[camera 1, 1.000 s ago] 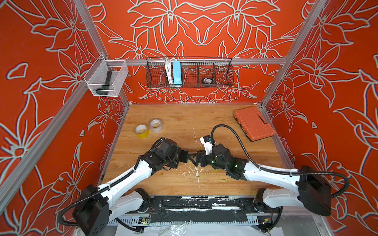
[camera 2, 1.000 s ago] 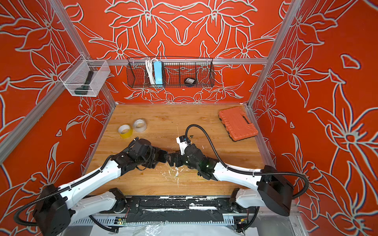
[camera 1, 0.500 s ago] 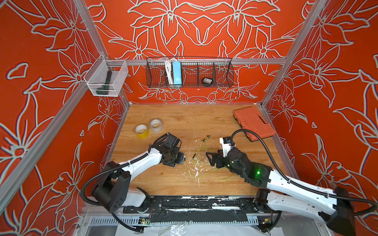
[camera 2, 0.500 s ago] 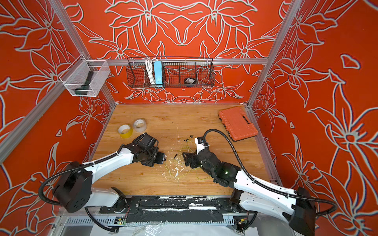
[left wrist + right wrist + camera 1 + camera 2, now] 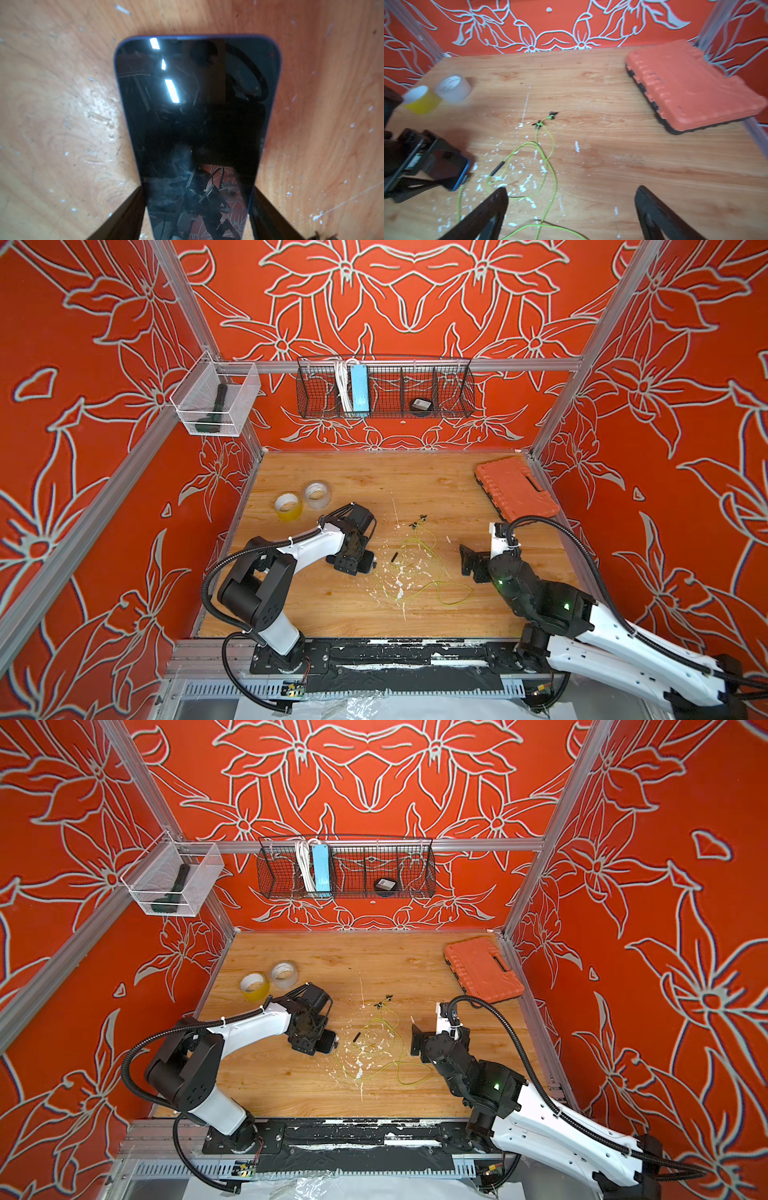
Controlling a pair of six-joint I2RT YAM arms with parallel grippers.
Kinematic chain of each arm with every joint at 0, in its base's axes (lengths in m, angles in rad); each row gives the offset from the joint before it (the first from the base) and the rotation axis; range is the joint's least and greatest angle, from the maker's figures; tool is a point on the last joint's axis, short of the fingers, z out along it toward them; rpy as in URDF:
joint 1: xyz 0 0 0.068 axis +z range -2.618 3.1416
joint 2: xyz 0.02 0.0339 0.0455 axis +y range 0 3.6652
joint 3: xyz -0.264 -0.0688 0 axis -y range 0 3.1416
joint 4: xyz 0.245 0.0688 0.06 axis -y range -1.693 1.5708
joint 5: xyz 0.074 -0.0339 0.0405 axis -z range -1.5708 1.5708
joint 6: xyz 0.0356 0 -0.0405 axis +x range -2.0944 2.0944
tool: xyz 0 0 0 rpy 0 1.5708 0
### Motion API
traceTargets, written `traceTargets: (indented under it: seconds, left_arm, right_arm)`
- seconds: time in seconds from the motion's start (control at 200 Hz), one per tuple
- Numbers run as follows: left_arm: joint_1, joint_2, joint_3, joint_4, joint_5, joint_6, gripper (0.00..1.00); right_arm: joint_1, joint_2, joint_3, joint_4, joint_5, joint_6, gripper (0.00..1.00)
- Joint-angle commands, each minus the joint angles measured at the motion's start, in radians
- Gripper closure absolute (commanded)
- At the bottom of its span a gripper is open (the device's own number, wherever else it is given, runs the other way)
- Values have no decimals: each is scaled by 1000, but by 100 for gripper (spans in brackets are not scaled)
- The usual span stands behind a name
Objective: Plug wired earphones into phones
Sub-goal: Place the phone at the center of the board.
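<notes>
My right hand [image 5: 572, 188] has pulled back from the middle, released and empty. The left hand [image 5: 197, 187] has drawn aside, straddling the phone [image 5: 197, 114] flat on the worktop [image 5: 415, 481]; clenched or slack, I cannot tell. The earphones [image 5: 544, 160] lie looped between them, one end at the phone's edge, so I judge the plug seated. Beyond, the tape rolls [image 5: 289, 510] and the case [image 5: 515, 487] stand well clear.

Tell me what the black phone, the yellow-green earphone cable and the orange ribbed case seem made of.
Black flat phone: glass front, glossy, mirroring lights; bluish rim, metal or plastic. Thin yellow-green earphone cable: probably soft rubbery plastic, lying in limp loops. Orange ribbed case: rigid moulded plastic, matte.
</notes>
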Motion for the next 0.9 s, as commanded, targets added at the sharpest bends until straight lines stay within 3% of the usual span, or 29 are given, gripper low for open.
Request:
traceTargets:
  seconds: [0.0,0.135,0.235,0.3,0.39,0.425,0.475,0.535,0.606,0.646,0.731,0.836,0.896]
  left_arm:
    - [14,23,-1,-95,-42,32,15]
    - [21,-9,15,-146,-68,67,2]
    - [44,-64,9,-144,-78,127,1]
    - [51,-122,4,-101,-117,213,1]
    - [57,-191,15,3,-256,421,1]
    - [59,-207,21,38,-334,516,1]
    - [59,-226,21,39,-491,559,2]
    - [62,-253,-32,154,-645,686,11]
    - [65,-283,-103,301,-757,845,11]
    - [66,-306,-155,418,-800,943,3]
    - [77,-362,-299,712,-825,1157,2]
    - [108,-417,-434,937,-855,1263,2]
    - [142,-440,-520,1103,-812,1378,2]
  right_arm:
    - [3,-28,25,-53,136,-42,2]
    - [3,-69,-5,35,191,-141,2]
    - [3,-93,-24,107,264,-229,2]
    - [2,-106,-59,232,294,-365,2]
    - [-24,-110,-127,476,321,-545,2]
    - [-64,-108,-151,558,286,-586,2]
    - [-149,-96,-178,609,211,-575,2]
    - [-274,-61,-194,623,118,-530,2]
    - [-380,4,-208,659,65,-525,2]
    - [-426,50,-220,702,60,-546,2]
    - [-513,158,-226,749,94,-514,2]
    - [-613,297,-180,702,63,-452,2]
    - [-637,345,-200,764,100,-449,2]
